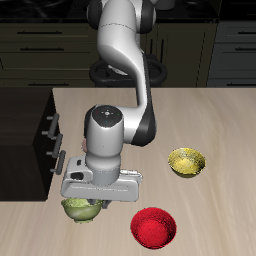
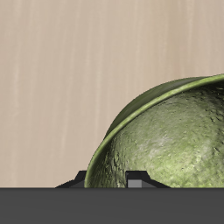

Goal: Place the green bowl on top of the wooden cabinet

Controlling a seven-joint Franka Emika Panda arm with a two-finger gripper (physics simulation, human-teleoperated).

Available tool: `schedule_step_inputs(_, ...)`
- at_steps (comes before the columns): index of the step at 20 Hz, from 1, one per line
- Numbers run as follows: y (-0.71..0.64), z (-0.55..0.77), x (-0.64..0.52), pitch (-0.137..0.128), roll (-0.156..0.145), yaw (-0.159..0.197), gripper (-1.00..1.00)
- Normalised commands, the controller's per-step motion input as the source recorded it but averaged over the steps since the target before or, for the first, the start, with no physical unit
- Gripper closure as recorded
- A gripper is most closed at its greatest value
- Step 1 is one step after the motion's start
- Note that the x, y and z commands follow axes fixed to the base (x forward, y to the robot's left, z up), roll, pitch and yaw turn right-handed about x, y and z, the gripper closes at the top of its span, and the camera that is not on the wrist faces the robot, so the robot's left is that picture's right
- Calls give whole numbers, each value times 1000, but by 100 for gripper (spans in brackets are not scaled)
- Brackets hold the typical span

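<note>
gripper (image 1: 88,200) low over the green bowl (image 1: 82,209) near the table's (image 1: 200,110) front edge, fingers hidden, grip unclear. bowl fills the lower right of the wrist view (image 2: 166,140). cabinet (image 1: 30,140) at the table's side; yellow bowl (image 1: 187,160) and red bowl (image 1: 154,226) apart.

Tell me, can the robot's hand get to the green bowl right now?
Probably yes. The hand is right over the green bowl, near the table's front edge, with nothing between them. The wrist view shows the bowl very close. Whether the hand grips it already, I cannot tell.
</note>
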Motion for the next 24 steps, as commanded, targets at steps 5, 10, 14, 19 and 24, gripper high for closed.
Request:
schedule_step_inputs(5, 12, -30, -59, 11, 6, 17, 100)
schedule_step_inputs(10, -41, 280, -123, -20, -13, 36, 100)
schedule_step_inputs(14, 28, 472, -171, -70, 12, 24, 100)
schedule_step_inputs(19, -45, 556, -166, -66, 0, 26, 100)
schedule_step_inputs(24, -111, 474, -165, -51, -12, 21, 100)
